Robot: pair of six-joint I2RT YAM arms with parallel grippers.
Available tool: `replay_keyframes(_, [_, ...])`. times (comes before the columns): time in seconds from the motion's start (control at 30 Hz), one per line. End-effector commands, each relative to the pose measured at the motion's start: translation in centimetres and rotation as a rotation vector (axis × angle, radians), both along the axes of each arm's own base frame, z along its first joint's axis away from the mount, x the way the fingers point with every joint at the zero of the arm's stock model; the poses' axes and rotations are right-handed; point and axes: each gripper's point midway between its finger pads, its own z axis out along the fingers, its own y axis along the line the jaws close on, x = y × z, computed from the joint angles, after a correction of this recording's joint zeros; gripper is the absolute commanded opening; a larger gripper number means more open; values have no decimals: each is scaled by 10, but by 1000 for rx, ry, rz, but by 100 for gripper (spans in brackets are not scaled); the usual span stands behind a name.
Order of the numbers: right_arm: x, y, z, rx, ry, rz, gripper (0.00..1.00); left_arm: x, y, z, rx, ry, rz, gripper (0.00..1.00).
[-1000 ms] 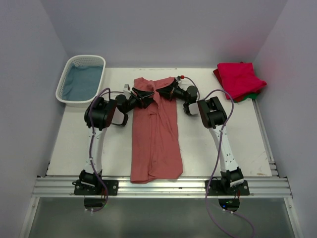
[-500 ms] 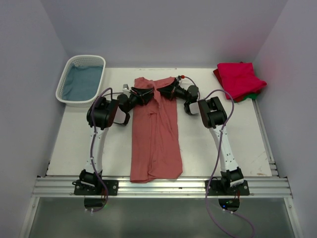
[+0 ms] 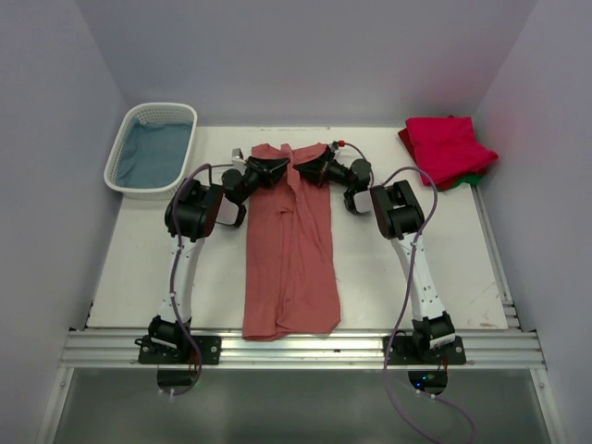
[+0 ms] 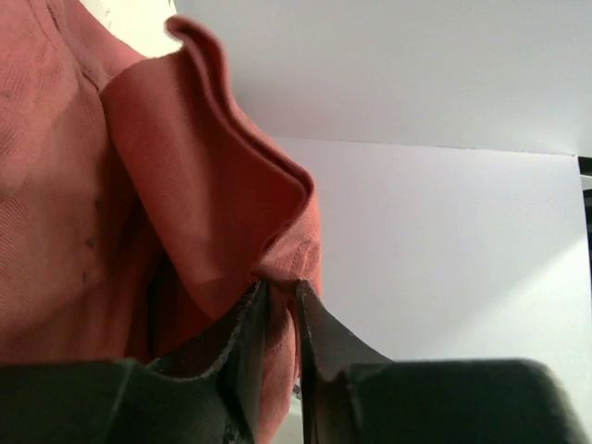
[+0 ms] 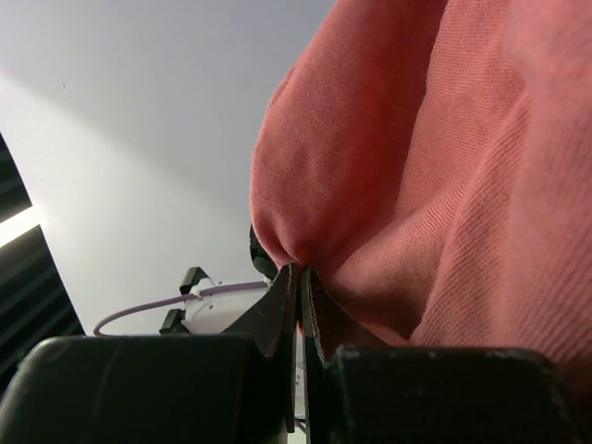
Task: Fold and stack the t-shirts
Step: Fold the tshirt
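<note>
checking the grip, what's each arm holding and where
The salmon shirt, by its far edge: left and right fingers close together near the middle.

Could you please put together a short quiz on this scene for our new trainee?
1. True or false: the white basket stands at the far left corner of the table.
2. Where is the folded crimson-pink t-shirt? A: at the far right corner. B: inside the basket. C: between the arms' bases.
3. Fill in: the left gripper and the right gripper each pinch the ___.
Key: 1 true; 2 A; 3 salmon-red t-shirt.
</note>
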Motion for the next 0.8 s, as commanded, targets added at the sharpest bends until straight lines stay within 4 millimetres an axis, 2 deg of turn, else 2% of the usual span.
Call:
replay_keyframes(0.0, [-16, -13, 29, 68, -251, 6, 0, -6, 0, 37, -51, -181, 8, 21])
replay_keyframes(0.03, [-16, -13, 28, 68, -248, 6, 0, -8, 0, 37, -50, -180, 5, 11])
replay_keyframes(0.13, [-16, -15, 27, 66, -246, 2, 0, -13, 1, 38, -46, -183, -6, 0])
replay_keyframes(0.27, [-15, -19, 24, 60, -242, -7, 0, -23, 8, 42, -32, -188, -12, 0])
replay_keyframes(0.3, [-14, -20, 24, 60, -243, -9, 0, -24, 13, 53, -22, -212, -7, 0])
replay_keyframes(0.37, [-15, -20, 24, 57, -244, -5, 0, -29, 18, 52, 10, -198, -17, 0])
replay_keyframes(0.4, [-15, -19, 24, 56, -244, -3, 0, -29, 25, 66, 42, -231, -9, 0])
replay_keyframes(0.43, [-14, -20, 24, 56, -247, -2, 0, -32, 27, 65, 69, -223, -22, 0])
replay_keyframes(0.47, [-15, -20, 25, 54, -246, 2, 18, -31, 31, 63, 98, -201, -20, 0])
replay_keyframes(0.5, [-15, -20, 24, 52, -249, 5, 38, -30, 38, 79, 118, -228, -8, 0])
replay_keyframes(0.53, [-14, -20, 24, 47, -244, 3, 51, -30, 39, 80, 160, -245, -17, 0])
replay_keyframes(0.57, [-15, -20, 23, 40, -241, 7, 80, -27, 42, 78, 184, -220, -18, 0])
replay_keyframes(0.6, [-15, -19, 23, 26, -258, 7, 95, -26, 49, 89, 208, -249, -9, 0])
replay_keyframes(0.63, [-14, -18, 18, 6, -233, 9, 99, -25, 50, 95, 219, -261, -18, 0])
replay_keyframes(0.67, [-16, -17, 23, -11, -238, 14, 99, -23, 51, 93, 234, -235, -27, 0])
replay_keyframes(0.7, [-16, -17, 19, -45, -269, 15, 99, -22, 54, 103, 253, -268, -38, 0])
replay_keyframes(0.73, [-16, -15, 9, -81, -215, 24, 99, -20, 56, 106, 268, -269, -41, 0])
replay_keyframes(0.77, [-16, -15, 17, -100, -231, 24, 99, -19, 58, 99, 288, -221, -52, 0])
